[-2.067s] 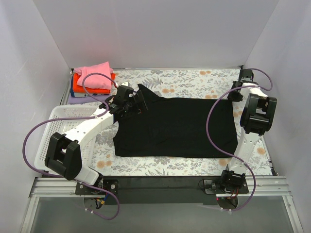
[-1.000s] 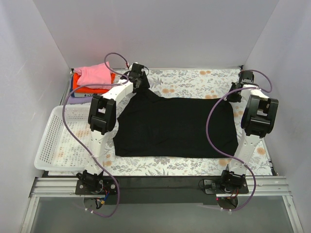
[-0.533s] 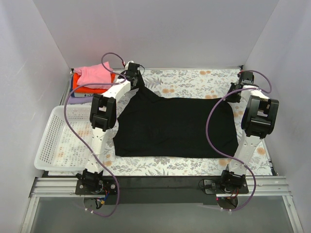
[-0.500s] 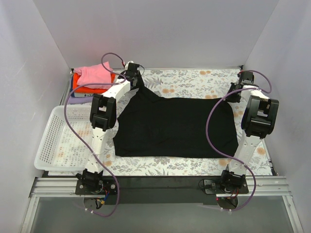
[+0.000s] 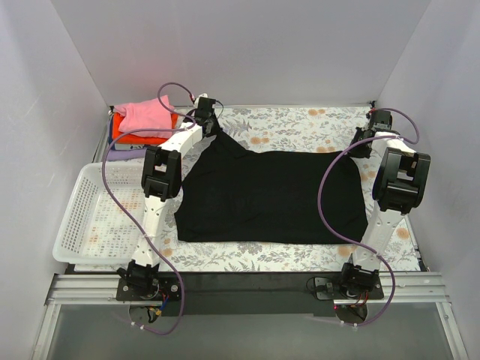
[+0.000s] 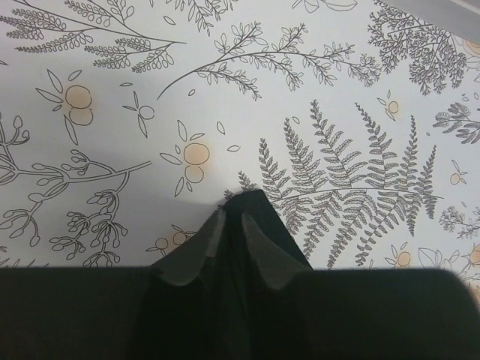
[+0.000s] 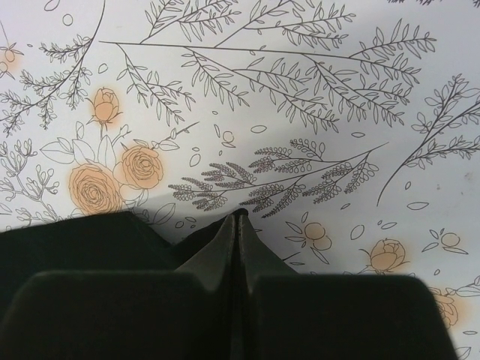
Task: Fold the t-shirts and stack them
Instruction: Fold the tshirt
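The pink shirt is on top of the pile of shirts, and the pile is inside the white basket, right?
Not quite. The pink shirt is on top of the pile, but the pile sits outside the white basket, behind it in the far left corner. The top view shows it.

2 s ago L arm (image 5: 161, 176) was bent low over basket (image 5: 75, 217), w/ L gripper (image 6: 233, 219) at tee's (image 5: 270, 195) left edge. Now arm's stretched to far-left corner. Jaws narrowed, pinching tee's tip. Corner's much as it was.
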Available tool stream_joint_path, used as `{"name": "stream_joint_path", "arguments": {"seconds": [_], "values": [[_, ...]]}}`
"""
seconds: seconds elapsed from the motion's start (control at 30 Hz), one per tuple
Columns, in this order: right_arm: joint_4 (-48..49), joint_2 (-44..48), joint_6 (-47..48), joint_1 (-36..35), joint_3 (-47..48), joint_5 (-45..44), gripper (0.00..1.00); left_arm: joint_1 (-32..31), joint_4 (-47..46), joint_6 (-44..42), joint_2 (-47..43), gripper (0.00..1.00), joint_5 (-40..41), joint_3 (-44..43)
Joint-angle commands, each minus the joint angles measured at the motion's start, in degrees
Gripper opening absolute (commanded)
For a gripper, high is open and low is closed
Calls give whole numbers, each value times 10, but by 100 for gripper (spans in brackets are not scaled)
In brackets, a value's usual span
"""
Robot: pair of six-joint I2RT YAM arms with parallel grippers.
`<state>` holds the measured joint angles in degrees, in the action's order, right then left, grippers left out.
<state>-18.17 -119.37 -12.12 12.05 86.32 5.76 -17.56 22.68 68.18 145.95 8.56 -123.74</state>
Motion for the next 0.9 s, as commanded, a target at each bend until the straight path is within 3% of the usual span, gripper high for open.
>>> {"name": "stream_joint_path", "arguments": {"seconds": [0.0,0.1,0.4,0.87], "values": [[12,30,-2,2,-5,9,1,2,2,9,-14,9,-12,7],[11,28,-2,2,-5,11,1,1,2,11,-18,0,-14,10],[12,39,1,2,-6,19,1,2,-11,36,-79,0,-21,37],[11,108,7,2,-41,19,1,17,-85,106,-275,0,-75,213]]}}
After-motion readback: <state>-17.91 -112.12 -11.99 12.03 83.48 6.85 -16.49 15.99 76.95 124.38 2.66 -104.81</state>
